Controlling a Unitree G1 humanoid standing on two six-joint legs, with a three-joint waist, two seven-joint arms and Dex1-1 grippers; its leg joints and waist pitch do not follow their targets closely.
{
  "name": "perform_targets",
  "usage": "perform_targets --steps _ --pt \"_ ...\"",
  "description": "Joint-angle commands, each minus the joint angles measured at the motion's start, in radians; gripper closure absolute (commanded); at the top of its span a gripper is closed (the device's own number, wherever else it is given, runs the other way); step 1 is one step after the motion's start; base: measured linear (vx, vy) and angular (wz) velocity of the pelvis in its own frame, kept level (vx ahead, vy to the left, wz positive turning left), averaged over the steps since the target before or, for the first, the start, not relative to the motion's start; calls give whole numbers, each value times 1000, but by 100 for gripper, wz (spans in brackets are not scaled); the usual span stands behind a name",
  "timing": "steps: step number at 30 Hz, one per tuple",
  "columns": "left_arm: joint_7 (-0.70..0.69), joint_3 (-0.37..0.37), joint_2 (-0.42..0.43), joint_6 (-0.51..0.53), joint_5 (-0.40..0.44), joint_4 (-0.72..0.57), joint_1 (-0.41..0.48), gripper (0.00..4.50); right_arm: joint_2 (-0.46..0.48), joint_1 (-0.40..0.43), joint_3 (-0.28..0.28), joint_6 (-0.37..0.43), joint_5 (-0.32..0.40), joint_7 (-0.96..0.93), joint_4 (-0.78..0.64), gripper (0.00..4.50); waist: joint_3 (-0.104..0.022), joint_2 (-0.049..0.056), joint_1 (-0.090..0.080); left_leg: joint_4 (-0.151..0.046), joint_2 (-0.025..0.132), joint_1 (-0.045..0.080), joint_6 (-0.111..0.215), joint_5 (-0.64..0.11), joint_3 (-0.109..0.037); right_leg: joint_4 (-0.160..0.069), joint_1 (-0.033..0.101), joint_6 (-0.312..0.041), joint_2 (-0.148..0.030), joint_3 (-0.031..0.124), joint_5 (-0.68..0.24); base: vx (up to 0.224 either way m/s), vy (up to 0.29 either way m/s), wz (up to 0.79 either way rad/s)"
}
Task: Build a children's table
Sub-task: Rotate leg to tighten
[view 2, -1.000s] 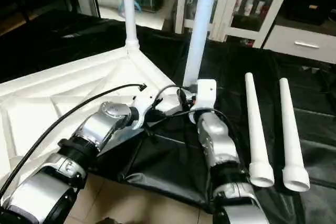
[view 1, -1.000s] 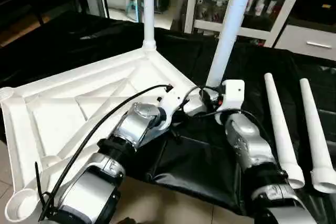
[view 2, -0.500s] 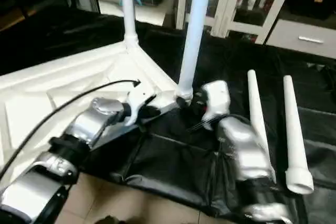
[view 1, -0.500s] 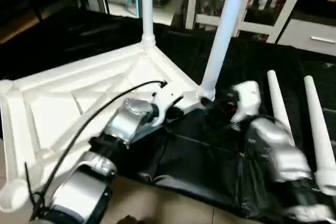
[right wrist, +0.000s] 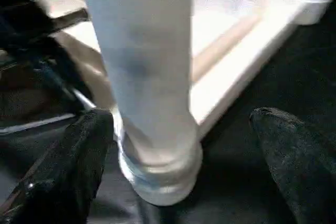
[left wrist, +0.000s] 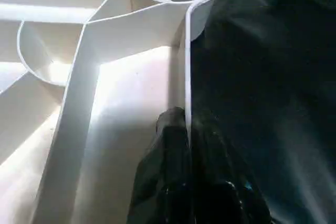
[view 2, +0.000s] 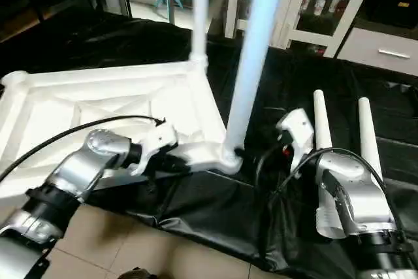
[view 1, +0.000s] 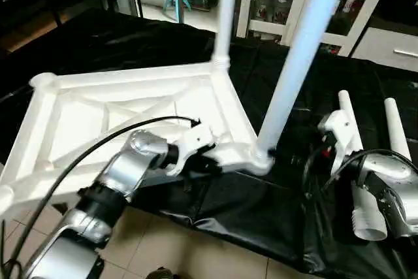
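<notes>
You have the tabletop [view 1: 130,106] lying upside down on the black cloth [view 1: 248,207], ribs up, and that makes sense: the corner sockets face upward so legs can be threaded in from above. Two legs already stand in it, the near leg [view 1: 294,63] rising from the corner at about 5 o'clock of the slab and the far leg [view 1: 225,11] from the corner at about 1 o'clock. Your left gripper [left wrist: 186,135] has its fingers pressed together on the thin rim wall of the tabletop, one finger on each side of the edge, just short of the near socket; I judge that hold is there to keep the slab from turning or sliding. Your right gripper [right wrist: 184,145] is spread wide, its black pads [right wrist: 86,150] standing clear on either side of the near leg's base and pinching nothing. The two spare legs [view 1: 366,181] lie side by side on the cloth at 3 o'clock of the tabletop, wide ends toward you, partly behind your right forearm, within easy reach for the next pick. The plastic is smooth, hard, glossy white; the legs are long tapered tubes, the socket collar shows ridged rings, and the underside carries crossing ribs between raised walls. The cloth is soft, wrinkled and faintly shiny.
</notes>
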Motion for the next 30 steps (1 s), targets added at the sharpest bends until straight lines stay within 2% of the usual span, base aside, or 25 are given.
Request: perform_targets --steps 1,4,9,14,19,21,24,25,26,30 --pt "-36 -22 -3 3 -14 -32 0 450 -10 -3 23 -2 -9 23 -16 2 -69 -10 -1 -69 68 17 72 -172 -29 -63 49 -226 -78 58 -175 0 0 0" --pt "-53 -31 10 5 -14 -44 2 450 10 -36 61 -22 -34 47 18 2 -71 -9 -2 -68 67 16 65 -165 -30 -62 50 -224 -79 58 -178 0 0 0" --pt "-63 -33 14 17 -18 -59 3 450 24 -77 90 -50 -52 73 64 2 -73 -8 -1 -65 67 18 69 -147 -28 -55 49 -241 -77 59 -136 0 0 0" --pt "-68 -35 18 24 -21 -67 2 450 38 -114 93 -72 -43 105 109 54 -73 -11 0 -64 66 17 69 -151 -28 -55 51 -243 -78 58 -142 0 0 0" --pt "-72 -34 24 29 -23 -73 5 450 28 -120 94 -84 -41 137 125 82 -75 -11 1 -62 66 16 75 -136 -28 -51 52 -245 -77 58 -126 0 0 0" --pt "-76 -33 29 30 -23 -76 8 450 19 -119 92 -87 -39 153 128 111 -74 -10 1 -61 66 15 80 -134 -28 -51 52 -245 -76 57 -126 0 0 0" --pt "-78 -33 31 31 -24 -78 10 450 15 -120 88 -93 -40 164 135 121 -74 -10 1 -62 66 17 77 -143 -28 -53 51 -244 -77 57 -141 0 0 0" --pt "-79 -34 32 33 -24 -79 11 450 11 -121 87 -97 -41 171 139 131 -74 -6 2 -62 66 17 75 -145 -29 -53 51 -244 -77 57 -145 0 0 0" --pt "-80 -35 33 34 -24 -80 12 450 6 -122 86 -101 -42 178 144 159 -73 -9 1 -62 66 16 71 -155 -29 -54 52 -242 -77 57 -153 0 0 0" --pt "-82 -37 34 37 -26 -81 12 450 -1 -129 85 -112 -46 192 159 169 -74 -8 1 -61 66 16 70 -154 -29 -53 52 -244 -76 57 -146 0 0 0"
